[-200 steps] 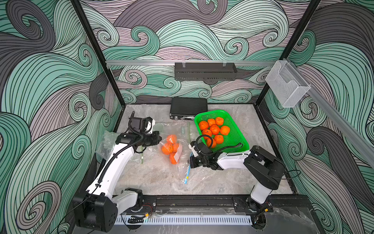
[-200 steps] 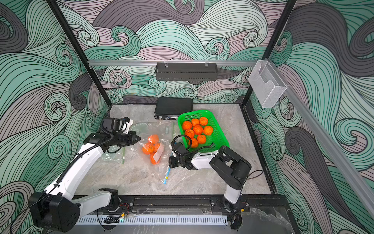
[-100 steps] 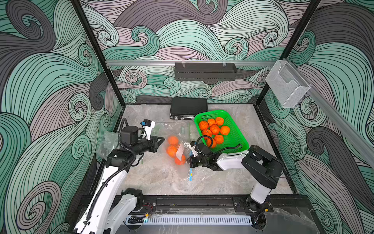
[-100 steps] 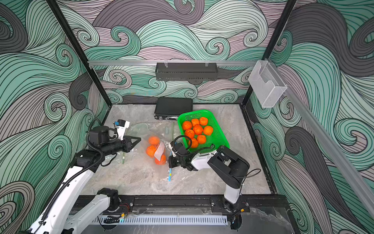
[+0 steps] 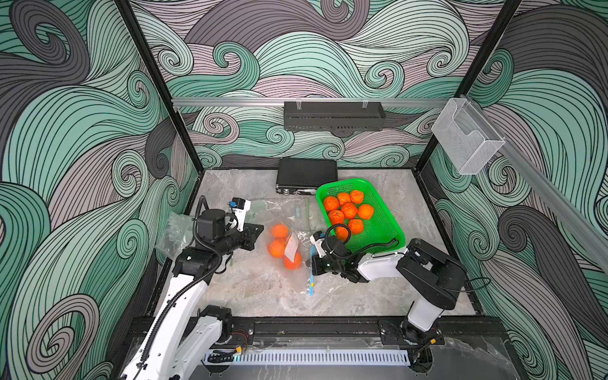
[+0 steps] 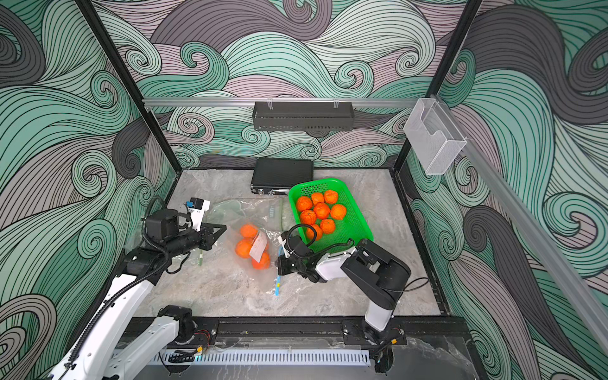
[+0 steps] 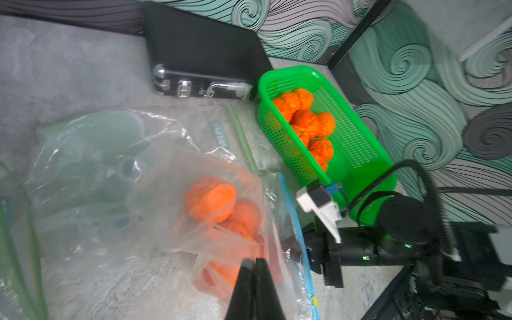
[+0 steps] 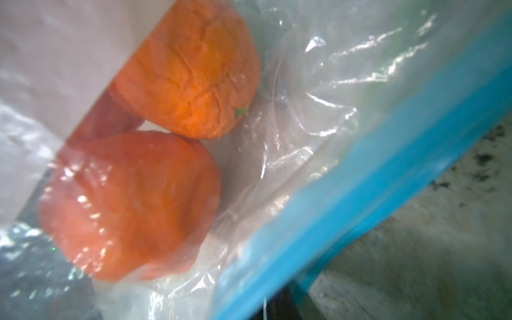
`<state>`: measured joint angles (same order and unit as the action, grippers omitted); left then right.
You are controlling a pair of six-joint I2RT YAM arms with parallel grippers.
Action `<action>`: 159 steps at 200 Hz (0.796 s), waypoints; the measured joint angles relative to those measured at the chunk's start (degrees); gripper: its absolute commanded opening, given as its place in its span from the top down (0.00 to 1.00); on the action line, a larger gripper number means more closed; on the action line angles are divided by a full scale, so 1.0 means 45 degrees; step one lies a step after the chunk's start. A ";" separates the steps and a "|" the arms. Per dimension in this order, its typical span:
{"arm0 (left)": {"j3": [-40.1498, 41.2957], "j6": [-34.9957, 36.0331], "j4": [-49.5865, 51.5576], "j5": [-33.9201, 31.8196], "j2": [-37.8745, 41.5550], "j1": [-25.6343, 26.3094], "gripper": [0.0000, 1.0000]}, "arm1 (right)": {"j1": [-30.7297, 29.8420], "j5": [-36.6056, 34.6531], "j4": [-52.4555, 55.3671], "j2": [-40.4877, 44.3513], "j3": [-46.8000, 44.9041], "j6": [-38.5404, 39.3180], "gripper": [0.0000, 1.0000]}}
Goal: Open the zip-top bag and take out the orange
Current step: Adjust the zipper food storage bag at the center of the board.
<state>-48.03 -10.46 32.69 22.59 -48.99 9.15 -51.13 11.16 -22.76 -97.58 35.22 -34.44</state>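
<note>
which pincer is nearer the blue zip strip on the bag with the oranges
Right. The right pincer sits at the blue zip strip; the left pincer is on the opposite side of the bag, past the oranges.

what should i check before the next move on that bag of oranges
1. Left tool shut: ok.
2. Left tool pinching bag film: cannot tell.
3. Right tool at the blue zip strip: ok, but its grip cannot be told.
4. Zip-top bag mouth open: cannot tell.
5. Oranges inside the bag: ok, four show.
6. Green basket has bare floor for another: ok.
</note>
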 measured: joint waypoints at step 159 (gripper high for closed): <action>-0.0335 0.0078 0.1792 -0.3759 -0.2346 0.0000 1.00 | 0.0199 -0.1457 0.3094 0.4537 -0.0092 0.2225 0.70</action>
<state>-49.54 -10.11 40.75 5.67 -59.55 9.15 -50.24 4.60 -8.84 -77.17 34.81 -24.43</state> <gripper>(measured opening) 0.047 0.299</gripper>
